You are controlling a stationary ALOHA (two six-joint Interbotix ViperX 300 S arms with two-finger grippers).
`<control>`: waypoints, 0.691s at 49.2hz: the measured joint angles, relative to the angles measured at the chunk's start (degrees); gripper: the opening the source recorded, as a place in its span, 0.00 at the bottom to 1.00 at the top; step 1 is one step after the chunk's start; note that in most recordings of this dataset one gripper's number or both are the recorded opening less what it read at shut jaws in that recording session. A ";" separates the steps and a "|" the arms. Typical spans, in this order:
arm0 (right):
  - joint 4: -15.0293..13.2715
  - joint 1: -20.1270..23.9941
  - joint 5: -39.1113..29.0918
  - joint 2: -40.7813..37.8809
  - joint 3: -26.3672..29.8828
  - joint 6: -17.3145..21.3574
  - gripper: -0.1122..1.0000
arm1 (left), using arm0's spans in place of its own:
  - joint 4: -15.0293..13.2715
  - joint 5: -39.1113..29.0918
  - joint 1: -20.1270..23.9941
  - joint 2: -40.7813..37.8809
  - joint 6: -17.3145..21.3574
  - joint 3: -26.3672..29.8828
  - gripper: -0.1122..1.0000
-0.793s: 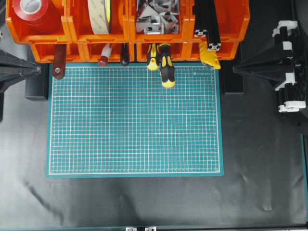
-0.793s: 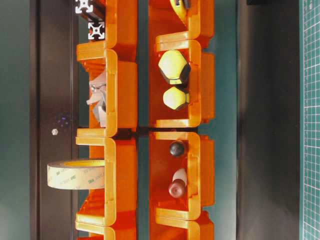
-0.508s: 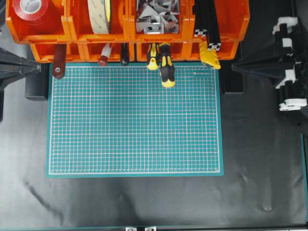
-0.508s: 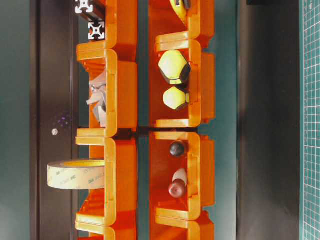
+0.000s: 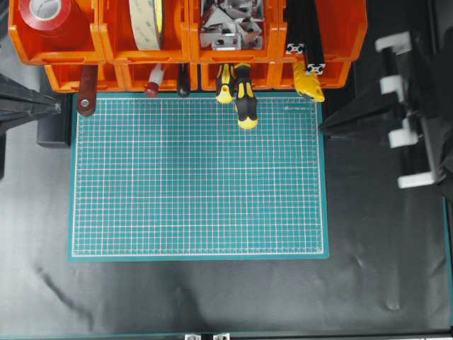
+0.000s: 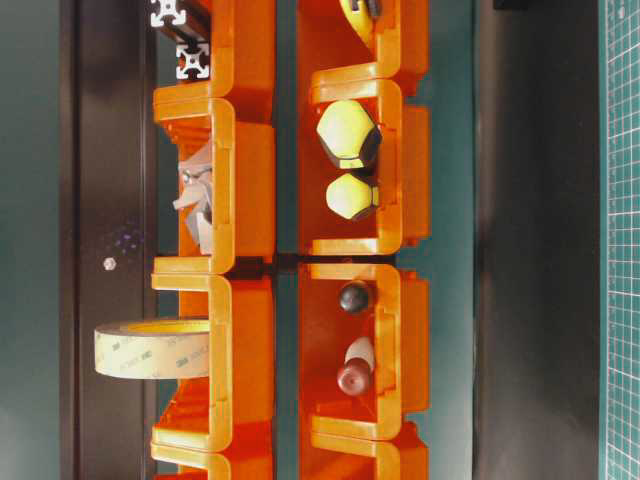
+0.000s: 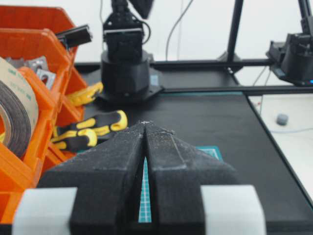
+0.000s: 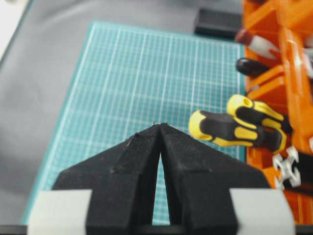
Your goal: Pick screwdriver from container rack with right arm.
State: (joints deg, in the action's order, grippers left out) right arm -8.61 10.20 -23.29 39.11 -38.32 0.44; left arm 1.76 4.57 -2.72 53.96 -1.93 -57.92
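Two closed grippers, right (image 8: 160, 125) and left (image 7: 145, 122), are held apart from the screwdriver (image 5: 245, 99) projecting from the rack (image 5: 184, 49) over the mat's (image 5: 198, 184) far edge.

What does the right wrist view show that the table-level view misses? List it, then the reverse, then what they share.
Only the right wrist view shows the right gripper, shut, and the screwdriver's black-and-yellow handle side-on above the mat. Only the table-level view shows the tape roll. Both show the orange rack and the two yellow-handled tools.
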 measured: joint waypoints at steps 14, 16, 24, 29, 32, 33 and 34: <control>-13.54 6.06 -10.37 -9.32 7.21 1.14 0.10 | 0.00 0.00 0.00 -0.44 0.00 0.26 0.10; -15.03 6.68 -11.07 -10.46 7.73 1.67 0.10 | 0.00 0.00 0.00 -0.44 0.00 0.18 0.10; -25.05 9.14 -15.38 -15.38 9.93 6.15 0.10 | -0.09 0.00 0.00 -0.44 0.00 0.26 0.10; -36.21 12.30 -21.53 -18.72 11.78 12.04 0.10 | -0.09 0.00 0.00 -0.53 0.00 0.26 0.10; -42.54 14.41 -25.75 -20.57 12.30 15.21 0.10 | -0.09 0.00 0.00 -0.62 0.00 0.26 0.10; -44.38 15.12 -27.25 -21.09 12.39 16.35 0.10 | 0.00 0.00 -0.18 -0.62 0.00 0.26 0.10; -46.23 15.82 -28.74 -21.62 12.39 17.40 0.10 | 0.00 0.00 0.00 -0.70 0.00 0.26 0.10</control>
State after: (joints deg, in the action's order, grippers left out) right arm -54.84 26.02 -52.03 17.49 -25.93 17.84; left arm 1.76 4.57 -2.72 53.26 -1.93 -57.66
